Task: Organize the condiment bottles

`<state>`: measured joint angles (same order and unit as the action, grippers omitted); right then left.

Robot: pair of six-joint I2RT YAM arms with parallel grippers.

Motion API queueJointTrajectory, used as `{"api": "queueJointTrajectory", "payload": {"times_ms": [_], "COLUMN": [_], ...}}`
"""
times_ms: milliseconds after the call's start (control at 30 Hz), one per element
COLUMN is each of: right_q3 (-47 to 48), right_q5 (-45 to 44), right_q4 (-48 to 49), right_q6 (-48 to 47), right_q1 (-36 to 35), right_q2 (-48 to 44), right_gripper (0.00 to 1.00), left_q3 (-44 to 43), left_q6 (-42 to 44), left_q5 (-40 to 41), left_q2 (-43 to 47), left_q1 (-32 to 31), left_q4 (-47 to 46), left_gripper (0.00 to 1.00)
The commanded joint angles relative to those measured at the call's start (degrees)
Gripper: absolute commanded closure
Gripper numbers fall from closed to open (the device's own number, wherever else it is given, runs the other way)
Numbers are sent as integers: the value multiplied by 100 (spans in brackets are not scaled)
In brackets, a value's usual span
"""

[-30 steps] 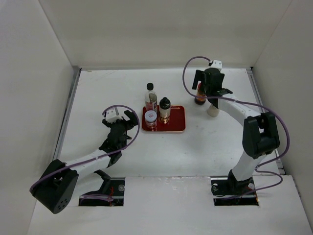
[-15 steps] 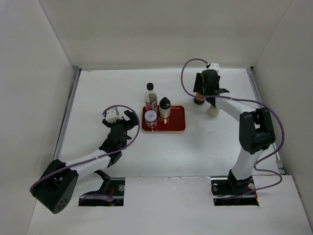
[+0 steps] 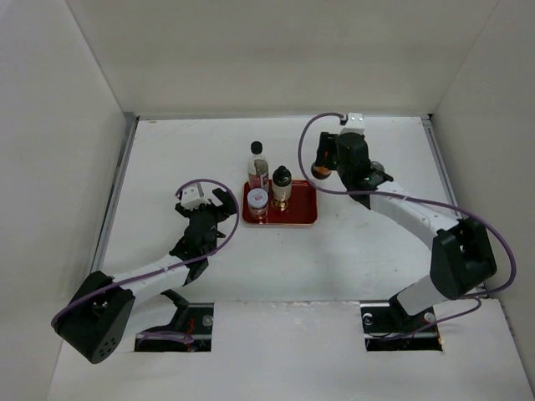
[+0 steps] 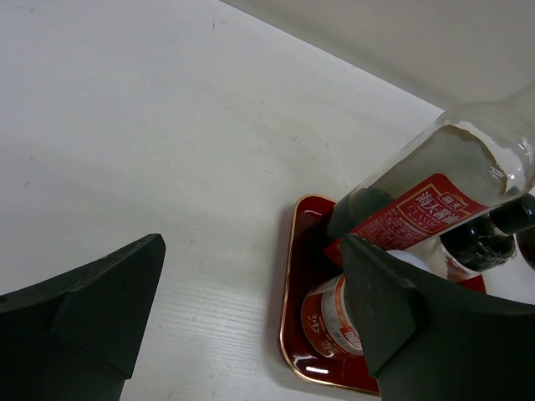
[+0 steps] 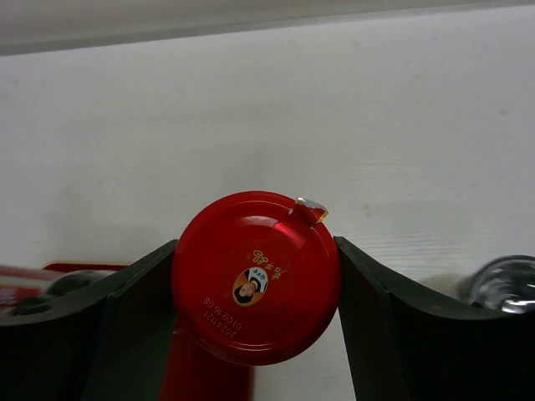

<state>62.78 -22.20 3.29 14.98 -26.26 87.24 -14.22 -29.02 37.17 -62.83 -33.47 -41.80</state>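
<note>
Since a second ago the right gripper (image 3: 326, 165) has been swinging from the upper right toward the frame's centre. It is carrying the red-capped jar (image 5: 255, 276) away from the grey-capped shaker (image 5: 501, 284). Its fingers are pinching the jar on both sides just under the cap, probably to keep it upright on the way to the red tray (image 3: 303, 210). The tray is already holding the white-lidded jar (image 3: 257, 199), the small dark bottle (image 3: 282, 185) and, at its upper-left corner, the tall clear bottle (image 3: 257, 164). The left gripper (image 4: 251, 251) is hovering spread and empty left of the tray, likely staying out of the way.
</note>
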Motion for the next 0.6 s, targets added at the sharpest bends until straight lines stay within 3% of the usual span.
{"api": "queueJointTrajectory", "payload": {"times_ms": [0, 567], "right_q3": [-38, -161], "right_q5": [31, 49], "right_q4": [1200, 1332], "right_q6": [180, 259], "right_q1": [-383, -859], "right_q2": [-234, 460], "right_gripper": [39, 38], "left_q3": [-125, -99], "left_q6": [-78, -87], "left_q5": [-52, -52], "left_q2": [42, 122], "left_q1": [-32, -14], "left_q4": [-302, -302], "left_gripper": [13, 13]}}
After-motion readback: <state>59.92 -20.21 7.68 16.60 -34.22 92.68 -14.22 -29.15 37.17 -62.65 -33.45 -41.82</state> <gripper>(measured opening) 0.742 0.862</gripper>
